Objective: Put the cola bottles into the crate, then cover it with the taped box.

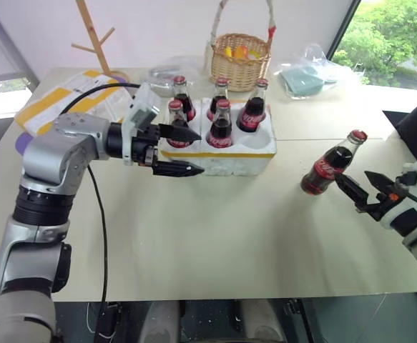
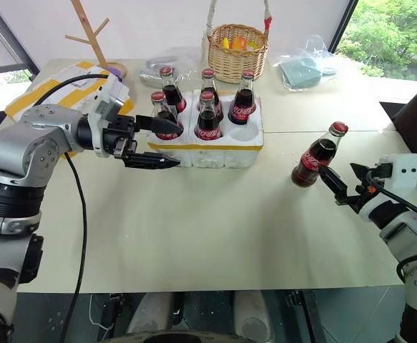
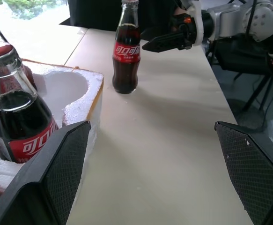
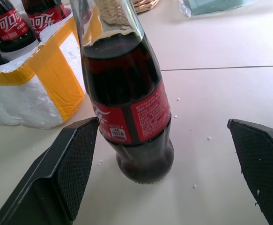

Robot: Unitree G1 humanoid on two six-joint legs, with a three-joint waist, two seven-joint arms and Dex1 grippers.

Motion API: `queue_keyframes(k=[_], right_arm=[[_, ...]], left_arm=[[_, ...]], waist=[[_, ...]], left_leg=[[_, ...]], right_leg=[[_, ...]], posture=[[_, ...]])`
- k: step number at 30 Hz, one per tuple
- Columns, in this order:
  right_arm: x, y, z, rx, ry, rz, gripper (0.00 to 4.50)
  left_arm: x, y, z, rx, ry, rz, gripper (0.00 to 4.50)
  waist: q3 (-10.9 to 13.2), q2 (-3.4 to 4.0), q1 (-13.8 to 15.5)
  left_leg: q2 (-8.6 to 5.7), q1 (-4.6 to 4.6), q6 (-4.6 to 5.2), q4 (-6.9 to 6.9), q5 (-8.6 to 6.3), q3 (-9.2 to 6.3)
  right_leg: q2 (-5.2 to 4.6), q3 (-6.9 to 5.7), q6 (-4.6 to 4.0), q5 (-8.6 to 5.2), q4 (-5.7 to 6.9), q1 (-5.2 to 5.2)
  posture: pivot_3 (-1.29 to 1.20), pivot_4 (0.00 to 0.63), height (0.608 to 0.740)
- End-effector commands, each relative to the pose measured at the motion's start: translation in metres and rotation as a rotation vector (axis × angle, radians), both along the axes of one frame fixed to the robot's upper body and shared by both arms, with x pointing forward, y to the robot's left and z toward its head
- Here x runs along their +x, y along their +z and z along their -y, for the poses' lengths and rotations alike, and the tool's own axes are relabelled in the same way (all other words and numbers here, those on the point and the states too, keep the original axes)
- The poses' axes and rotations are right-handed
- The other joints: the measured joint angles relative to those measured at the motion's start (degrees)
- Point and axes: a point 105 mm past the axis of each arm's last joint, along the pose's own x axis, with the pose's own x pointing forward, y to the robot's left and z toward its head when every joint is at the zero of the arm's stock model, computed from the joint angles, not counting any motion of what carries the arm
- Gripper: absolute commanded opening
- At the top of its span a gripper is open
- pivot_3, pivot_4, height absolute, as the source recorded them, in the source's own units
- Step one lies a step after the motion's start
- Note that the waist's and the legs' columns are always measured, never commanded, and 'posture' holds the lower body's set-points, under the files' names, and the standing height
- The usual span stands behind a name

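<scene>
Sitting far of centre on the pale table (image 1: 215, 236): the crate (image 1: 226, 151), low white foam with a yellow stripe round its rim, carrying five cola bottles (image 1: 222, 123) upright in its wells, with the near right well showing bare

Standing alone to the right of the crate, well apart from it: the sixth bottle (image 1: 330, 163), upright on the table, red cap on, label facing the right gripper

Hovering just beside the crate's near left corner: the left gripper (image 1: 178, 150), pointing right, fingers (image 3: 56, 173) spreading wide and gripping nothing, one finger reaching over the rim next to the near left bottle, touching or not impossible to tell

Moving just to the right of the lone bottle: the right gripper (image 1: 357, 191), pointing toward it, fingers (image 4: 66, 168) standing wide apart and clasping nothing, the bottle lining up between them in the wrist view yet not touching either pad

Lying at the far left of the table, behind the left arm: the taped box (image 1: 65, 102), white with broad yellow bands, partly hidden

Resting beyond the crate: a wicker basket (image 1: 239, 61) with a tall handle, a wooden stand (image 1: 94, 32) to its left, and a clear bag (image 1: 310, 75) holding something pale green to its right
</scene>
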Motion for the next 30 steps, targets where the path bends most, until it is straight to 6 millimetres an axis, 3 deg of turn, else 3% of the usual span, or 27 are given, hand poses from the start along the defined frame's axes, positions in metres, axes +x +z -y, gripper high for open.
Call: queue_keyframes(k=[1, 19, 22, 24, 30], right_arm=[[0.006, 0.01, -0.004, -0.022, 0.029, 0.042, 4.5], [0.05, -0.009, -0.009, 0.031, 0.056, 0.042, 4.5], [0.053, -0.007, -0.011, 0.04, 0.065, 0.057, 3.75], [0.052, -0.004, -0.014, 0.04, 0.078, 0.067, 2.81], [0.045, 0.011, -0.022, 0.026, 0.123, 0.109, 2.82]], left_arm=[[-0.003, 0.015, -0.001, 0.003, 0.001, 0.075, 4.44], [-0.004, 0.021, 0.005, -0.005, 0.015, 0.101, 4.44], [-0.003, 0.021, 0.005, -0.005, 0.018, 0.103, 4.5], [-0.003, 0.021, 0.006, -0.006, 0.02, 0.104, 4.5], [-0.001, 0.02, 0.005, -0.009, 0.029, 0.104, 4.5]], waist=[[0.0, 0.0, -0.02], [0.0, 0.0, -0.08], [0.0, 0.01, -0.07], [0.0, 0.01, -0.03], [0.02, 0.03, -0.06]], left_leg=[[0.0, 0.0, 0.0, 0.0, 0.0, -0.01], [0.0, 0.01, 0.0, -0.01, 0.0, 0.0], [0.0, 0.01, 0.0, -0.02, 0.0, 0.0], [0.0, 0.01, 0.0, -0.02, 0.0, 0.0], [0.0, 0.01, 0.0, -0.04, 0.0, -0.01]], right_leg=[[0.01, 0.0, 0.01, 0.0, 0.01, 0.0], [0.01, 0.0, 0.14, 0.08, 0.0, 0.0], [0.01, 0.0, 0.14, 0.08, 0.0, 0.0], [0.01, 0.0, 0.15, 0.08, 0.0, 0.0], [0.01, 0.0, 0.15, 0.08, 0.01, -0.01]], posture=[[0.0, 0.15, 0.739], [0.0, 0.15, 0.739], [0.0, 0.15, 0.739], [0.0, 0.15, 0.739], [0.0, 0.15, 0.739]])
